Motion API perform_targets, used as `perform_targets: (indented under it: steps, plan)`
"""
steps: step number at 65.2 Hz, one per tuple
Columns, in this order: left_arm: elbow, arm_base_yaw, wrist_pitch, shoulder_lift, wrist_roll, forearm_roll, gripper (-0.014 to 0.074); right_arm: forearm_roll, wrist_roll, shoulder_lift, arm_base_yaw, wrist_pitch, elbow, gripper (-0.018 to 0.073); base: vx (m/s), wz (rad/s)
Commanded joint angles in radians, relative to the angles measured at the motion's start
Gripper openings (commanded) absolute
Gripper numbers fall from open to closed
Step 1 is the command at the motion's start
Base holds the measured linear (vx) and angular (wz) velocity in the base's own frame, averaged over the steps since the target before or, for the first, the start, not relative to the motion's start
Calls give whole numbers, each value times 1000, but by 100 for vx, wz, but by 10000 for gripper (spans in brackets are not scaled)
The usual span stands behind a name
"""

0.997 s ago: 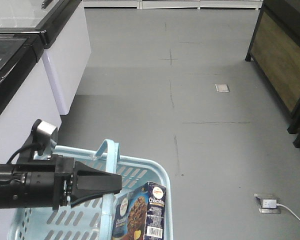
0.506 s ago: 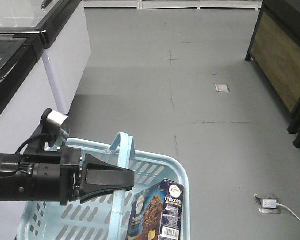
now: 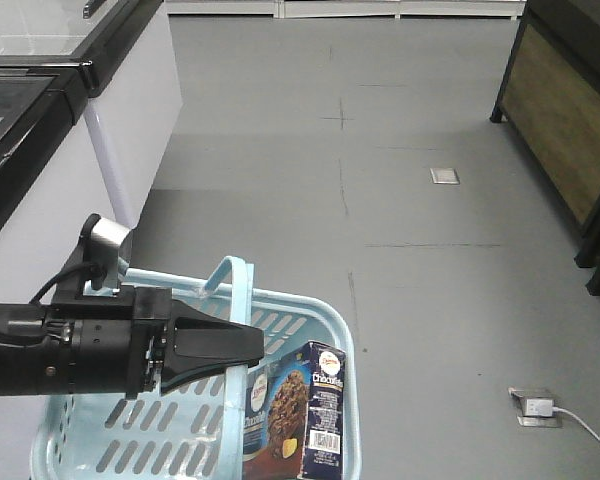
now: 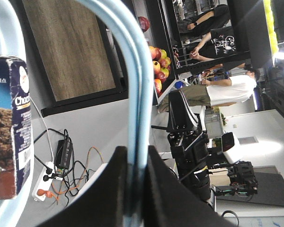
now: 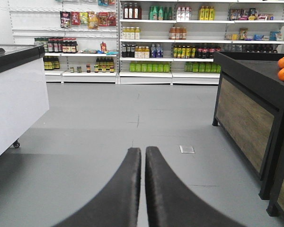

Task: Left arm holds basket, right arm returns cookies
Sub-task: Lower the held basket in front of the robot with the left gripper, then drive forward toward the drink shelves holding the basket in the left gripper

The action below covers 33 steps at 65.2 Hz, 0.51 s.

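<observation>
Left arm (image 3: 50, 350) enters from the left. The left fingers (image 4: 109, 189) are clamped on the basket's hoop handle (image 3: 232, 300), one on each side. The basket (image 3: 337, 345) appears to be carried clear of the floor (image 3: 410, 220). The cookies (image 3: 305, 410) stand inside against the right wall, just beside the handle. The right fingers (image 5: 125, 189) are pressed together, empty and facing the aisle.

Risks:
- The basket may pivot on its thin handle and topple the carton.
- The right fingers must open first.
- A tight reach-in could knock the handle or the left fingers.
</observation>
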Motion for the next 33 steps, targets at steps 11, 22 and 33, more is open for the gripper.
perform_targets:
  steps: [11, 22, 33]
  plan:
    - [-33, -5, 60, -36, 5, -132, -3, -7, 1, -13, -4, -73, 17, -6, 0, 0]
    - [-33, -5, 60, -36, 5, -132, -3, -7, 1, -13, -4, -73, 17, -6, 0, 0]
    - [-33, -5, 60, -36, 5, -132, -3, -7, 1, -13, -4, -73, 17, -6, 0, 0]
